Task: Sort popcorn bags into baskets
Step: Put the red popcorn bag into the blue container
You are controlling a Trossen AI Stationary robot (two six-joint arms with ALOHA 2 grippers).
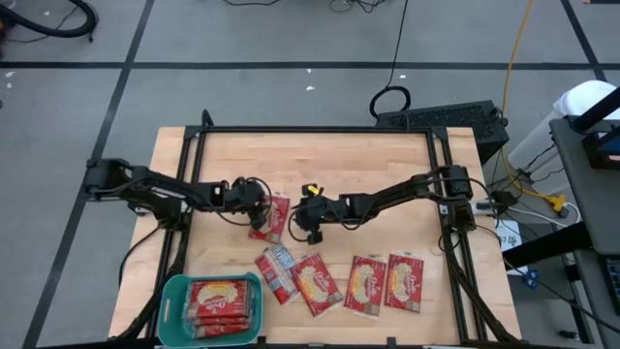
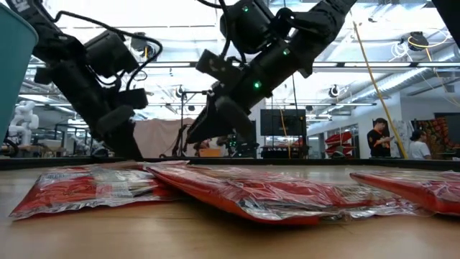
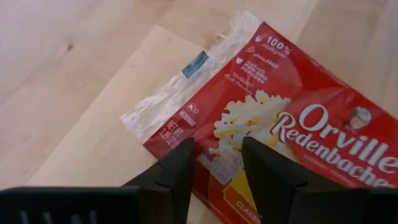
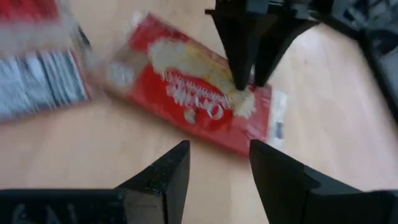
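Observation:
A red popcorn bag (image 1: pixel 274 219) lies flat on the wood near the table's middle, showing also in the left wrist view (image 3: pixel 311 93) and the right wrist view (image 4: pixel 180 87). My left gripper (image 1: pixel 258 202) is open and points down on this bag's left part (image 3: pixel 219 163). My right gripper (image 1: pixel 310 226) is open and hovers just right of the bag over bare wood (image 4: pixel 219 158), touching nothing. The teal basket (image 1: pixel 172 291) sits at the near left corner with red bags (image 1: pixel 221 302) stacked inside. My left gripper comes down from above with its open fingertips (image 4: pixel 239 81) at the bag's printed face, near the popcorn picture (image 3: pixel 230 124) and close to the clear sealed end. The bag lies flat on the table. Whether the tips touch it, I cannot tell.
Several more red bags lie in a row near the table's near edge (image 1: pixel 276 273), (image 1: pixel 316 284), (image 1: pixel 366 285), (image 1: pixel 405 281); two of them overlap. A black frame (image 1: pixel 320 130) runs around the table. People (image 2: pixel 379 137) stand in the room beyond.

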